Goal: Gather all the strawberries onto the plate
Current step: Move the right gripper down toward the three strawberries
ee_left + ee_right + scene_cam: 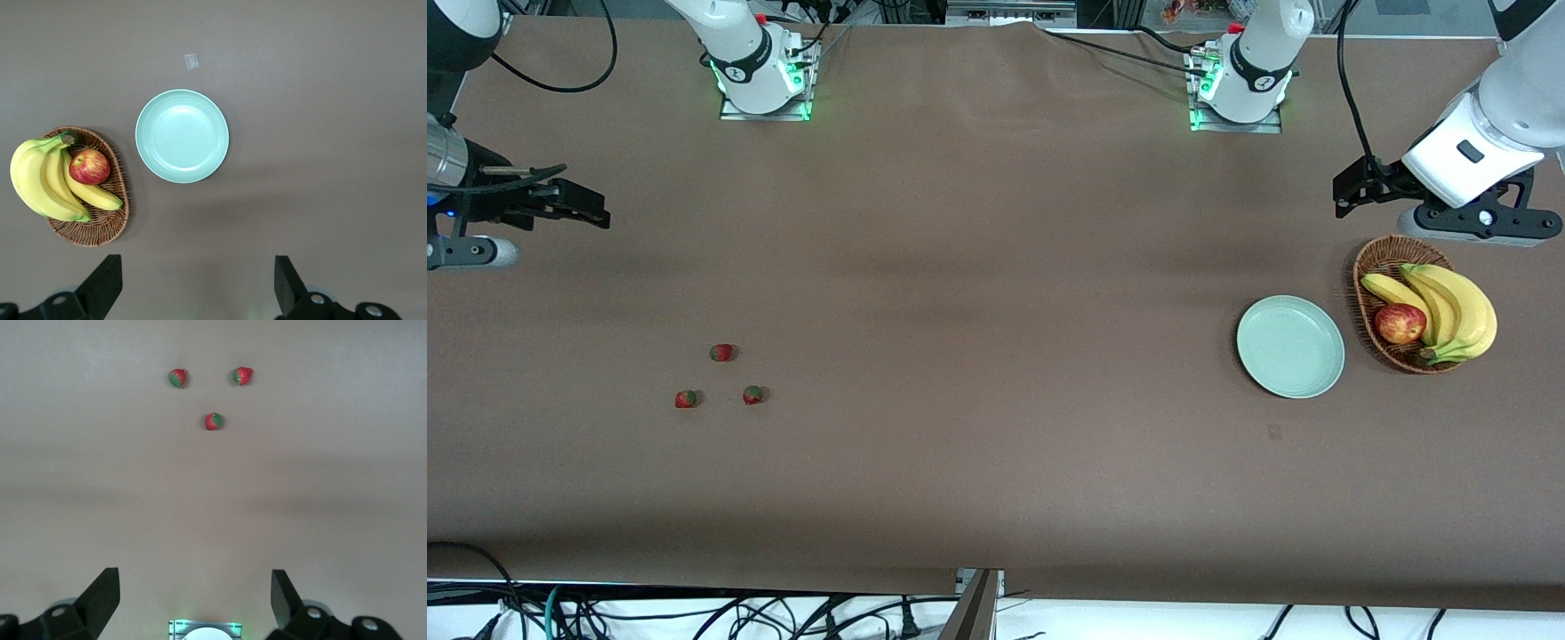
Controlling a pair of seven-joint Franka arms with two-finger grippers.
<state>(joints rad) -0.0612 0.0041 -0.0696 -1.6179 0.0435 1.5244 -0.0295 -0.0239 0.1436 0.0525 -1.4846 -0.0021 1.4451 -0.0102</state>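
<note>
Over the table's right-arm end, right gripper [591, 213] hangs in the air, jaws spread wide, nothing held. Left gripper [1352, 191] likewise wide open and empty, up beside the basket [1371, 267] at the left-arm end; neither arm has engaged anything.

Three strawberries [213, 421] lie loose on the bare table [996, 267] in a small triangle, near each other but not touching, nearer the front camera than the right gripper. Plate [1289, 347] sits empty just beside the basket, well apart from the berries. Task not yet begun.

Risks, as judged:
- Berries are tiny and rounded; an off-centre pinch could squirt one out and roll it away.
- Close grouping: an open finger descending on one may nudge a neighbour.
- Long carry to the plate; a weak grip could drop the berry midway.
- Basket holds an apple [1400, 324] and bananas [1449, 307]; a release too far over lands the berry there, not in the plate.
</note>
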